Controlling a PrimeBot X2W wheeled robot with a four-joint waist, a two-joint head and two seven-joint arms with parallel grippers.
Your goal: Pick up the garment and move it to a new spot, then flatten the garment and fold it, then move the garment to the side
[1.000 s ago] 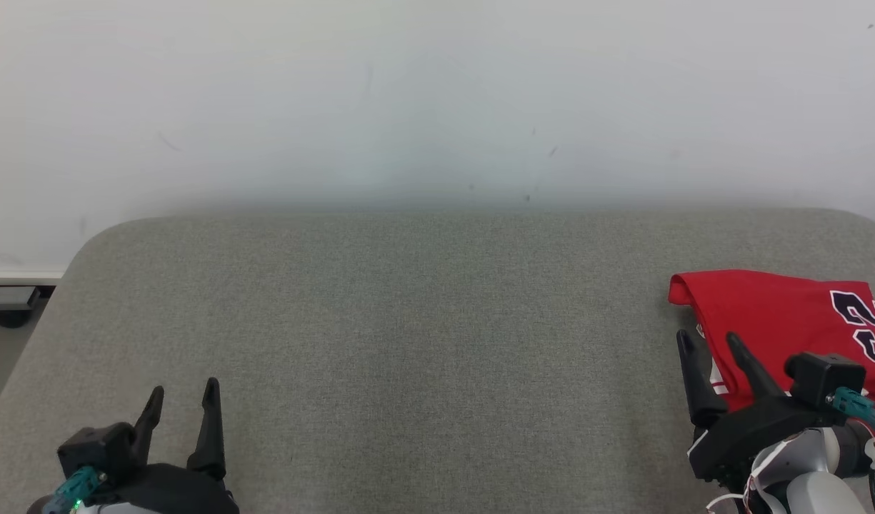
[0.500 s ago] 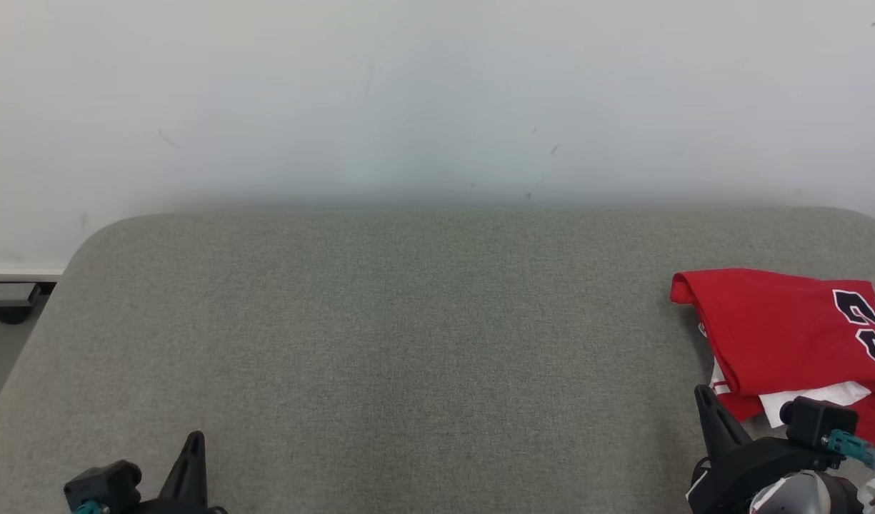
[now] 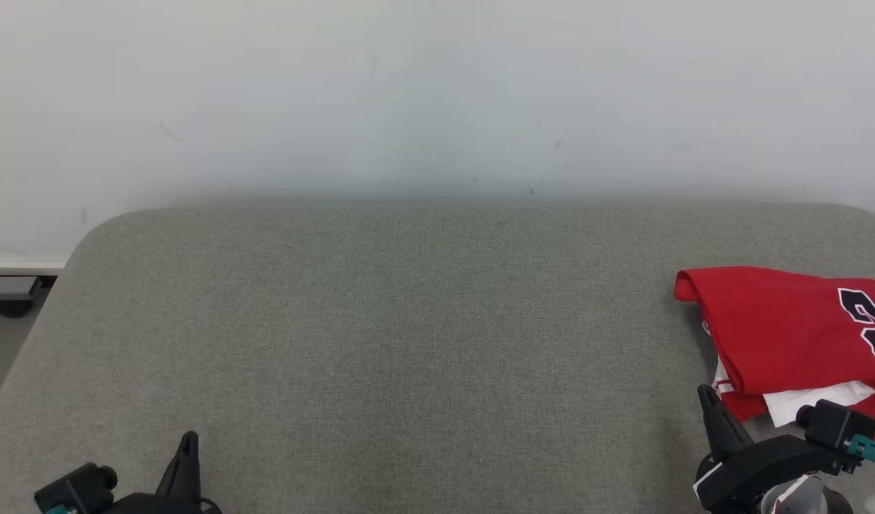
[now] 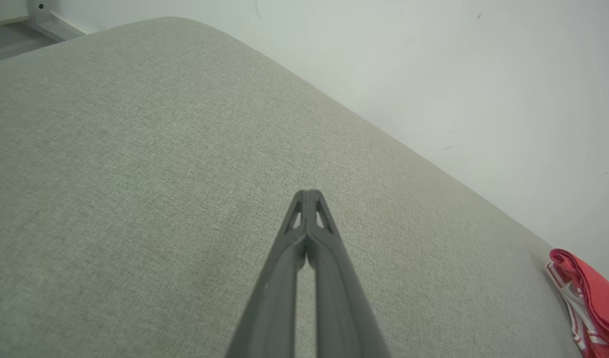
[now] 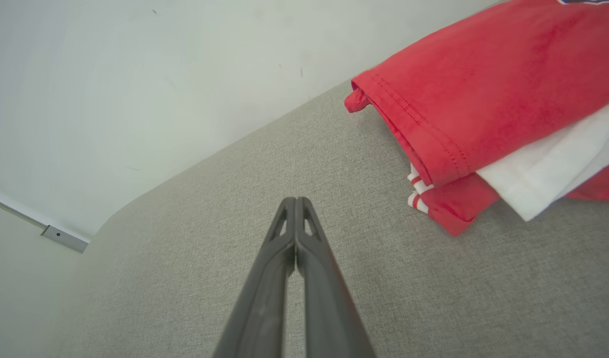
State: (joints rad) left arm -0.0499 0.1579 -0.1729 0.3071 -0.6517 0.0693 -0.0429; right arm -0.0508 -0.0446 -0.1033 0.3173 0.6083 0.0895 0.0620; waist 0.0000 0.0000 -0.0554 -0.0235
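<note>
Garment (image 3: 780, 328), red and folded, lies on the grey fabric surface (image 3: 408, 321) at the 3 o'clock edge of the head view and runs out of frame there. Dark numerals (image 3: 866, 321) outlined in white sit on its top layer, and a white layer (image 3: 816, 400) pokes out between the red folds on the near side. The right gripper (image 3: 703, 391) is at 4 o'clock, its tip just beside the garment's near left corner but not on the cloth. Its jaws are clenched together on nothing.

In the right wrist view the right gripper (image 5: 295, 199) points across bare surface. The garment (image 5: 483, 89) is at 2 o'clock, with a stitched hem facing the camera and red-and-white striped trim (image 5: 416, 191) beneath it.

The left gripper (image 3: 188, 437) is at 7 o'clock in the head view, well apart from the garment, its jaws likewise pressed together and empty. In the left wrist view the left gripper (image 4: 308, 191) hangs over bare surface, and the garment (image 4: 590, 298) shows at 4 o'clock. A pale wall (image 3: 408, 93) backs the surface at 12 o'clock.
</note>
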